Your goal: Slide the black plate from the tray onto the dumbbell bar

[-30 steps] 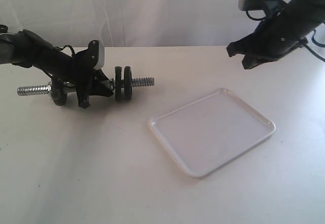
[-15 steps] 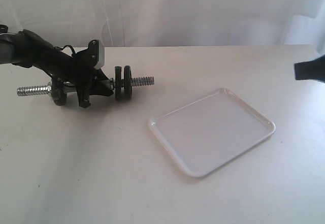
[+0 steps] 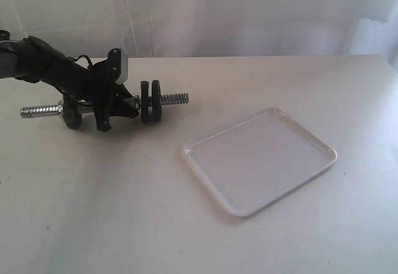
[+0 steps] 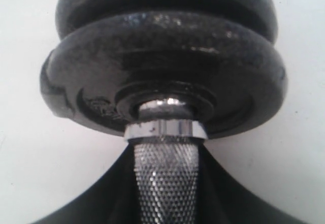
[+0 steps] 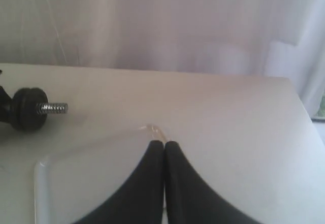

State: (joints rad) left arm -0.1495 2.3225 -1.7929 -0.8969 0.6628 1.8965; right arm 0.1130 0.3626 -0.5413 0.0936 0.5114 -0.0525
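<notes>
Right arm gone from the exterior view since a moment ago, right pincer [image 5: 163, 149] clenched tip to tip clear of glossy white tray [image 3: 261, 162], left pincer [image 3: 113, 109] grasping knurled chrome dumbbell bar [image 3: 40, 109] on the desk [image 3: 124, 212], matte black plate [image 3: 156, 101] on the bar, outermost, beside twin disc [image 3: 145, 102].

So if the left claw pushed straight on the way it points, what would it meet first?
Probably the nearer black disc on the dumbbell bar: the left claw grips the bar and points along it toward that disc.
</notes>
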